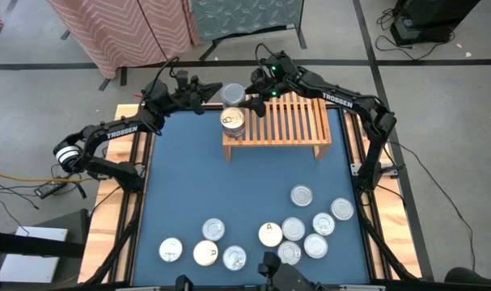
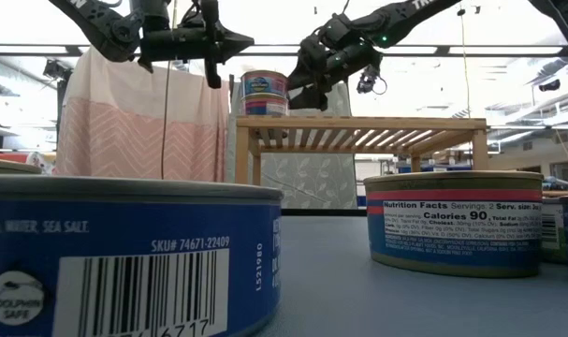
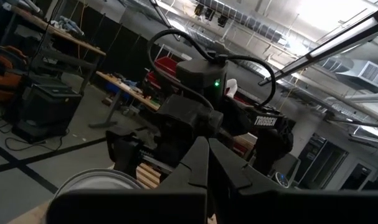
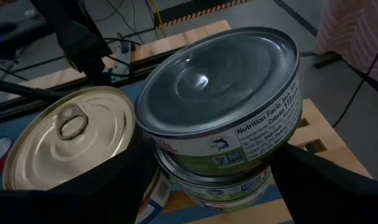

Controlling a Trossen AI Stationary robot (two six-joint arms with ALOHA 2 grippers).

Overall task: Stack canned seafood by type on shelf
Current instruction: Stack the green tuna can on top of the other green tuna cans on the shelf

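Observation:
The light-wood shelf (image 1: 285,121) stands at the table's far side. On its left end are two stacks of canned seafood: a silver-topped stack (image 1: 233,94) (image 4: 220,81) at the far corner and a gold-topped stack (image 1: 232,121) (image 4: 64,130) just nearer. My right gripper (image 1: 253,93) (image 4: 210,155) is open, with one finger on each side of the silver-topped stack below its top can. My left gripper (image 1: 213,89) (image 2: 237,42) hovers shut, just left of that stack and above shelf height. My right gripper comes at the silver-topped stack slanting down from the table's right. Its fingers (image 4: 114,180) stand on either side of the green-labelled cans (image 4: 238,149). Whether they touch the cans, I cannot tell.
Several loose cans (image 1: 294,230) lie on the blue tabletop near its front edge, some at the left (image 1: 205,252). Two of them loom close in the low view (image 2: 124,253) (image 2: 452,220). The rest of the shelf's slatted top (image 1: 298,117) is bare.

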